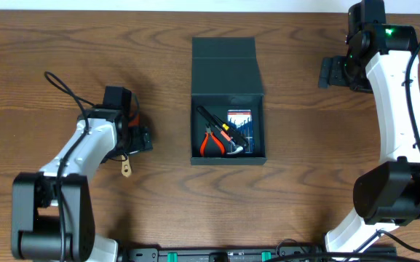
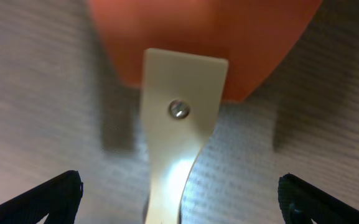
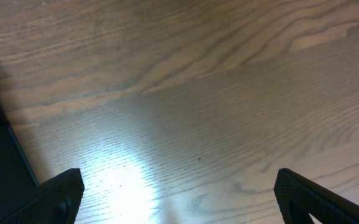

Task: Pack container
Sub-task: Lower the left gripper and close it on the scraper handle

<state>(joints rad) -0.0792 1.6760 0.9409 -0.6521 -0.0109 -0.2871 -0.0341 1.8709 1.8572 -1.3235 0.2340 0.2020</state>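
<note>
1. Overhead view: located the dark teal-green, matte, rigid rectangular container [image 1: 228,159] at the middle of the brown wooden table [image 1: 64,44], its hinged flap lid [image 1: 224,65] lying open on the far side.
2. Counted at least four items inside: red-handled pliers [image 1: 211,142], two slim black tools, one with a yellow band [image 1: 217,124], and a flat blue-and-white pack set [image 1: 240,122] towards the right wall. Could not tell how they overlap.
3. Found the left hand [image 1: 138,138] well to the left of the container, directly over a cream-handled tool with a flat orange blade [image 2: 182,134] lying on the table. Judged it a scraper, without certainty.
4. Left wrist view: read the left hand as spread wide and holding nothing, fingertips [image 2: 55,196] at the lower corners of the frame, either side of the handle and clear of it.
5. Placed the right hand [image 1: 332,73] to the right of the lid, over bare table. Right wrist view: read it as spread wide and empty too, with a dark edge of the container at the left margin.
6. Judged the step in hand: picking up the only loose tool in view for packing. Lid not yet closed.
7. Next move, as judged: lower the left hand, close on the cream handle rather than the thin blade, lift, carry across to the container, set down in the free space beside the pliers. Then fold the lid over.
8. Risk: blade lies flat on the table and looks hard to pinch. Handle blurred close under the camera, so height above it not readable.
</note>
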